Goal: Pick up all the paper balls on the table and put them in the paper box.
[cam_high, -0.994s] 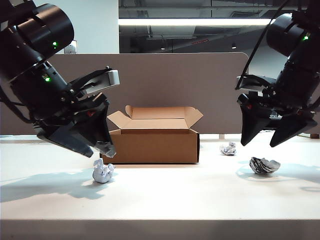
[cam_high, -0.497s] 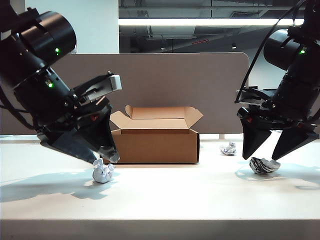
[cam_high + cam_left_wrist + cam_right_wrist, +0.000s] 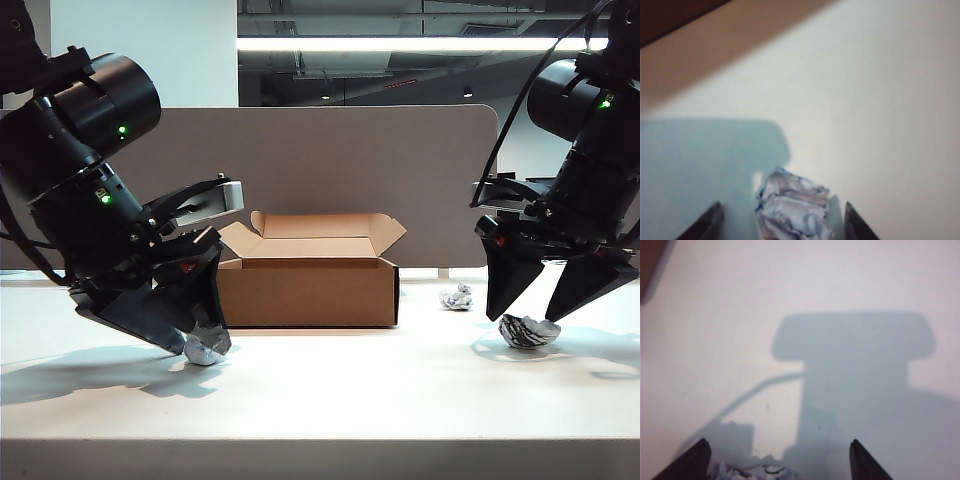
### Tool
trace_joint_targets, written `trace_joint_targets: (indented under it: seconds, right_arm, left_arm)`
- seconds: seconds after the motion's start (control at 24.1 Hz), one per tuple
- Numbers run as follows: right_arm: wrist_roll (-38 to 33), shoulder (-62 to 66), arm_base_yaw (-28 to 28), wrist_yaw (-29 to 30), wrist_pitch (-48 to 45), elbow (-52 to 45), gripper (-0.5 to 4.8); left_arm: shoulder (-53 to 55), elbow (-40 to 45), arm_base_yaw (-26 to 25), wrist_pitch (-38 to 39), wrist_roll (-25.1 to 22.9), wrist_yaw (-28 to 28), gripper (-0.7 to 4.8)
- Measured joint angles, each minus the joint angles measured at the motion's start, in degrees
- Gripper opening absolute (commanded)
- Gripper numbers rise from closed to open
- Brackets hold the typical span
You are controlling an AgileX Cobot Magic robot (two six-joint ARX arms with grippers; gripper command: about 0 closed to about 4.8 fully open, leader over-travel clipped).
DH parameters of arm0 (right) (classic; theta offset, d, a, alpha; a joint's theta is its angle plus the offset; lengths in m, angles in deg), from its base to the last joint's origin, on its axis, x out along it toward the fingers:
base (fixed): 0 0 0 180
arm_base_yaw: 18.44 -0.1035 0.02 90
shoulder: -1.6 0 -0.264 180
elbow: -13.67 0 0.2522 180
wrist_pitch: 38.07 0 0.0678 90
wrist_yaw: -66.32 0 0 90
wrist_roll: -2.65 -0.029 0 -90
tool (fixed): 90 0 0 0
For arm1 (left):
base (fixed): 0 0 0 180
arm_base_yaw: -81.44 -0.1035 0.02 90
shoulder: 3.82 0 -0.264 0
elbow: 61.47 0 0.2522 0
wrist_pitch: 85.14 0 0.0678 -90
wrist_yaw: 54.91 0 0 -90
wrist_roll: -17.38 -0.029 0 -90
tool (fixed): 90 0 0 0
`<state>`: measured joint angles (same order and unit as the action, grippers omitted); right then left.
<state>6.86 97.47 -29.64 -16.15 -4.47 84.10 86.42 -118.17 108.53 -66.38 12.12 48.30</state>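
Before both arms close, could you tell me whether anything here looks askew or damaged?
Nothing stands out. The brown cardboard box sits upright, flaps open; the open left gripper and open right gripper each straddle a crumpled paper ball.

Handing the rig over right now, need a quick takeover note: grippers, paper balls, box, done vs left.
Left gripper: open, down at the table, jaws either side of the whitish crumpled paper ball, not closed on it.
Right gripper: open, straddling the flatter black-and-white printed paper ball, not closed.
Third small whitish paper ball: on the table right of the brown cardboard box, untouched.
Box: flaps open; its inside is not visible.
Done: no ball picked up yet.
Left: close both grippers, drop both balls in the box, then fetch the third.
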Motion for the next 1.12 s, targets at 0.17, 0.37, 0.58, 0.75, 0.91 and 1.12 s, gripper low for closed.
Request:
trace_joint_targets:
  seconds: [0.17, 0.37, 0.58, 0.75, 0.91, 1.12]
  right_arm:
    - [-2.51, 0.02, -0.02, 0.02, 2.16, 0.0, 3.83]
    - [-3.91, 0.02, -0.02, 0.07, 4.83, 0.0, 3.81]
    - [-4.22, 0.0, -0.07, 1.57, 6.27, 0.0, 2.0]
    - [-4.2, -0.07, -0.44, 2.67, 7.06, 0.02, 1.0]
    - [-3.74, -0.11, -0.55, 3.04, 7.08, 0.09, 0.44]
    - [-2.62, -0.11, -0.55, 3.04, 6.91, 0.11, 0.44]
  left_arm:
    - [0.07, -0.02, 0.0, -0.09, -0.11, -0.17, 2.95]
    - [0.11, -0.02, -0.02, -0.11, -0.13, -0.35, 2.94]
    - [0.2, -0.02, -0.02, -0.07, -0.13, -0.46, 2.06]
    - [0.2, -0.02, -0.02, -0.04, -0.15, -0.46, 1.43]
    - [0.2, -0.04, -0.02, 0.04, -0.11, -0.42, 0.79]
    - [0.28, 0.0, -0.02, 0.13, -0.22, -0.42, 0.79]
